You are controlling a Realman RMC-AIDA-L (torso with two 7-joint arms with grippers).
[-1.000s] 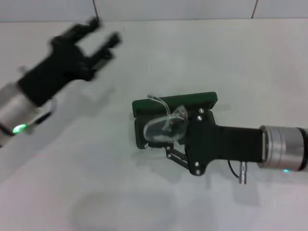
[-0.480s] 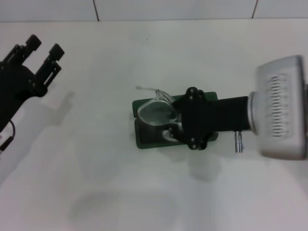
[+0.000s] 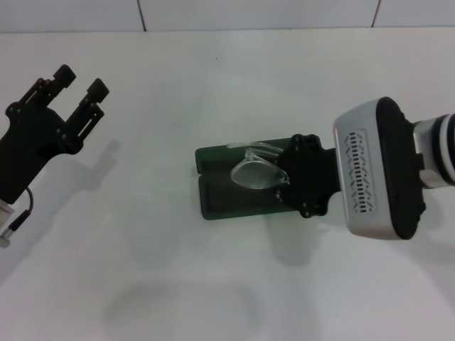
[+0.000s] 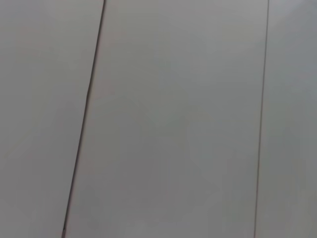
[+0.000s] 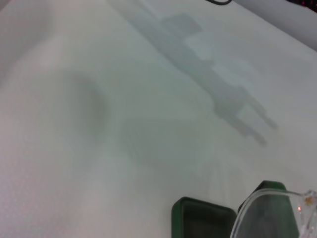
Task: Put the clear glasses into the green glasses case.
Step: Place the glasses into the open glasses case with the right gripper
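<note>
The green glasses case [image 3: 224, 195] lies open in the middle of the white table, dark inside, with its lid [image 3: 220, 155] on the far side. The clear glasses [image 3: 257, 170] hang tilted over the right half of the case, held at their right end by my right gripper [image 3: 284, 179], which reaches in from the right and is shut on them. In the right wrist view a corner of the case [image 5: 204, 218] and a clear lens [image 5: 267, 213] show at the edge. My left gripper [image 3: 79, 79] is open and empty at the far left, well away from the case.
The table [image 3: 213, 92] is a plain white surface with a tiled wall behind it. The left gripper's shadow [image 5: 218, 99] falls on the tabletop. The left wrist view shows only pale panels with dark seams [image 4: 84, 119].
My right wrist has rolled over and drawn back to the right, carrying the glasses to the case's right half. The left arm has swung away to the far left.
</note>
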